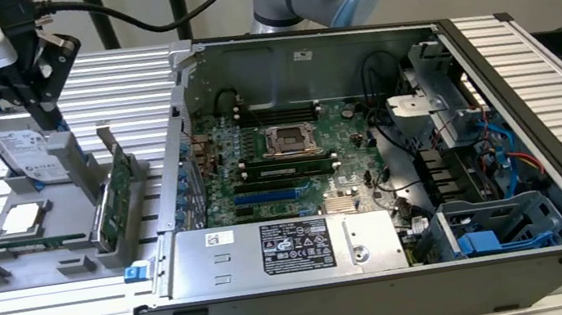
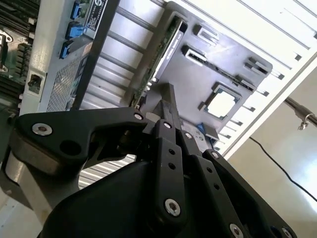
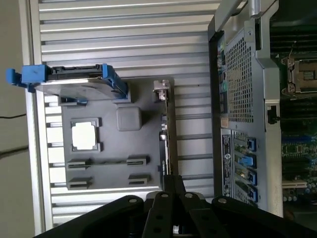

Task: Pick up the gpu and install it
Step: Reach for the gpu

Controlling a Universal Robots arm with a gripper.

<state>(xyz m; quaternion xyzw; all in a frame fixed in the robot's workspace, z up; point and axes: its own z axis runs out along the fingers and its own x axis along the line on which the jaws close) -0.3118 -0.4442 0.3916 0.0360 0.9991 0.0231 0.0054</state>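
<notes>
gpu (image 1: 114, 196) upright in grey holder (image 1: 22, 271), gripper (image 1: 48, 122) seemingly above holder

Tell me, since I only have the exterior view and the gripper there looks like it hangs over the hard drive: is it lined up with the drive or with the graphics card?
Observer: With the graphics card. In the first wrist view the gripper sits in line with the card's thin upper edge, and the hard drive is off to one side.
Operator: Is anything between the fingers?
Observer: No. In the second wrist view the fingers are shut together with nothing in them.
</notes>
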